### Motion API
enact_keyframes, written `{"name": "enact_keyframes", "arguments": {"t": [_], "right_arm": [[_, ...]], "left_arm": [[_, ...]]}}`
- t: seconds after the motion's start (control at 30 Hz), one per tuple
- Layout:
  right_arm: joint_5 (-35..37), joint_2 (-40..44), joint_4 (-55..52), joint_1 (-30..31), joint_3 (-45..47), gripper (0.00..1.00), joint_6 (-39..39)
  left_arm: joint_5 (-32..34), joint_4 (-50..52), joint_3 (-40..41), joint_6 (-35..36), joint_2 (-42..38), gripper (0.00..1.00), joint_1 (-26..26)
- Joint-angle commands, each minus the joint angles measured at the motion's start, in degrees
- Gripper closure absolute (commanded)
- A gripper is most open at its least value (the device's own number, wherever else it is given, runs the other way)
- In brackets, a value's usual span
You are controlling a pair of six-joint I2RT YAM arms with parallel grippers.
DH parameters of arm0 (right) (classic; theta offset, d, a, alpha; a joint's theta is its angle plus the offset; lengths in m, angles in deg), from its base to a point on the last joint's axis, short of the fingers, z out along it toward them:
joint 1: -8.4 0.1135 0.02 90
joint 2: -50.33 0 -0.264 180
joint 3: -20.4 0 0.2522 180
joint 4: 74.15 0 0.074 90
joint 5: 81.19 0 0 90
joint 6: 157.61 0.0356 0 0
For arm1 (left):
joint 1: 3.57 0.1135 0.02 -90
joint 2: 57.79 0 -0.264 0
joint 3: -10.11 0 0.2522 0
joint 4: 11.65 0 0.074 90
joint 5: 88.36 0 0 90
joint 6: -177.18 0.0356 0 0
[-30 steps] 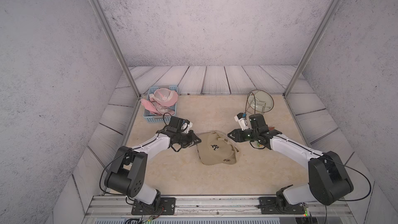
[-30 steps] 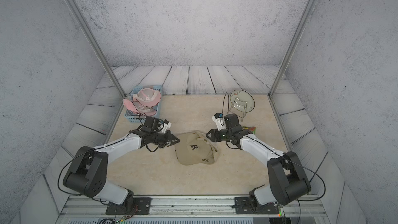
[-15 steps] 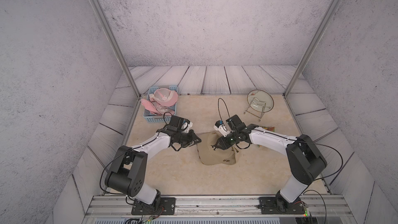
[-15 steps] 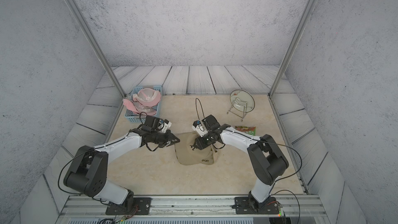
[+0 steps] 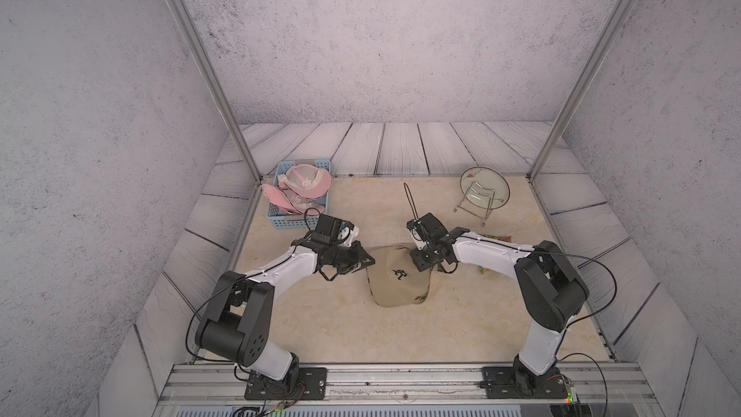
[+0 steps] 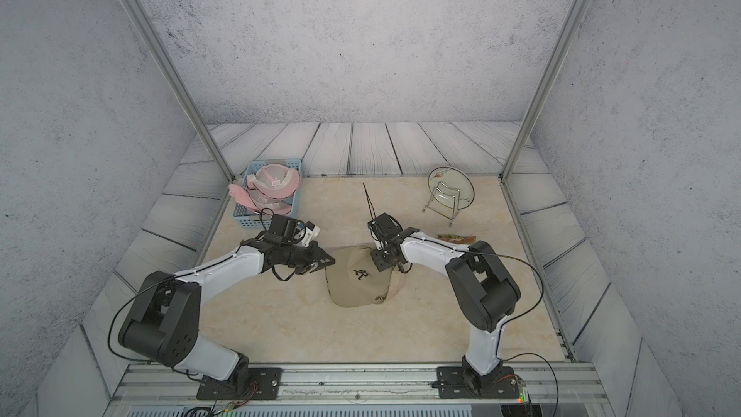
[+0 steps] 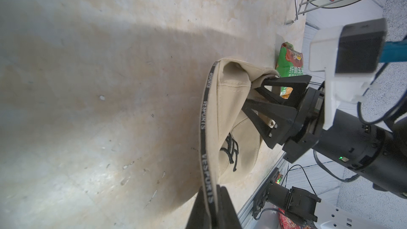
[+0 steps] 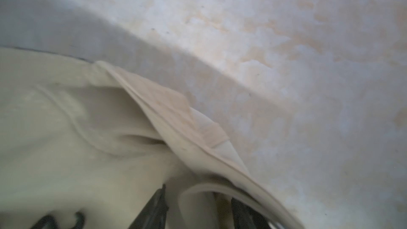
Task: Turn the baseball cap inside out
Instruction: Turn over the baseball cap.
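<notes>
Inversion barely begun: beige cotton baseball cap (image 5: 401, 282) lies mid-table, logo outward. Its black-lettered band (image 7: 203, 115) is pinched in the closed left gripper (image 7: 217, 192); right gripper (image 7: 248, 96), jaws parted, is set at the far-right edge. Push-through is not yet done.

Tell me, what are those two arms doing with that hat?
Two robot arms are trying to turn a beige baseball cap inside out. The left gripper is pinched shut on the cap's black-banded edge. The right gripper, jaws apart, reaches into the crumpled fabric from the opposite side. The logo faces outward, so the cap is not turned yet.
</notes>
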Motion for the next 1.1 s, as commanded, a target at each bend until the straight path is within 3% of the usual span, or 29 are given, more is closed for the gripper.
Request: {"name": "enact_keyframes", "arguments": {"t": [0.0,0.13,0.37,0.47,0.6,0.67,0.93,1.07], "right_arm": [[6.18,-2.77,-3.05,0.12,-1.52,0.47,0.39],[1.16,-3.3,-2.57,0.11,-1.17,0.47,-0.05],[-11.63,-4.26,-1.38,0.05,-1.04,0.56,-0.39],[-13.47,-4.37,-1.17,0.01,-1.02,0.65,0.06],[-14.5,-2.71,-0.78,-0.56,-0.59,0.94,0.98],[-16.85,-0.15,0.59,-1.32,0.63,1.0,1.64],[-33.34,12.13,8.33,-7.59,6.92,1.0,5.36],[-36.8,17.09,15.02,-12.92,11.84,1.0,10.79]], "left_arm": [[1.99,1.39,-1.07,2.18,0.76,1.0,-0.3],[1.9,1.24,-1.06,2.2,0.98,1.0,-0.3],[1.88,0.98,-0.9,1.86,0.61,1.0,-0.3],[2.07,0.72,-0.8,1.57,0.3,1.0,-0.3],[2.65,0.47,-0.42,1.1,-0.11,1.0,-0.3],[3.33,0.38,-0.15,0.76,-0.6,1.0,-0.3],[8.05,0.19,1.65,-2.3,-3.38,1.0,1.12],[10.36,0.79,3.15,-3.6,-5.67,1.0,3.19]]}}
